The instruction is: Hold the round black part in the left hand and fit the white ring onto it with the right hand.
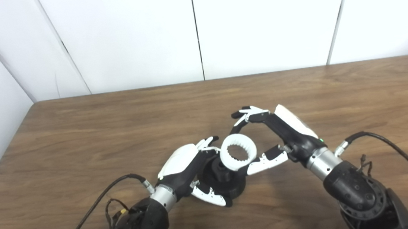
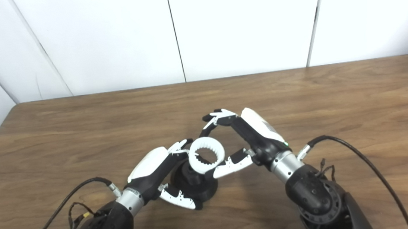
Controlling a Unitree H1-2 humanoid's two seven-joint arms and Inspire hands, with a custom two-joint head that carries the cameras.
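One round black part (image 1: 222, 180), one white ring (image 1: 238, 152), two hands, all on or over one wooden bench (image 1: 79, 141). Black part near the front middle of the bench, base seemingly resting on the wood, though hidden contact makes that hard to confirm. Left hand (image 1: 190, 170) wrapped around the black part from the left, fingers (image 1: 206, 143) curled over its far side and thumb (image 1: 209, 196) tucked under the near edge: closed on it, gripping. White ring tilted toward the camera, toothed inner edge showing, held up at the upper right of the black part and overlapping its raised hub; held above it, not yet seated. Right hand (image 1: 273, 137) part closed around the ring, a fingertip against its far rim, thumb (image 1: 266, 161) stretched leftward with its tip touching the ring's lower right rim. Ring gripped between finger and thumb. Two cables trailing from the wrists across the bench.
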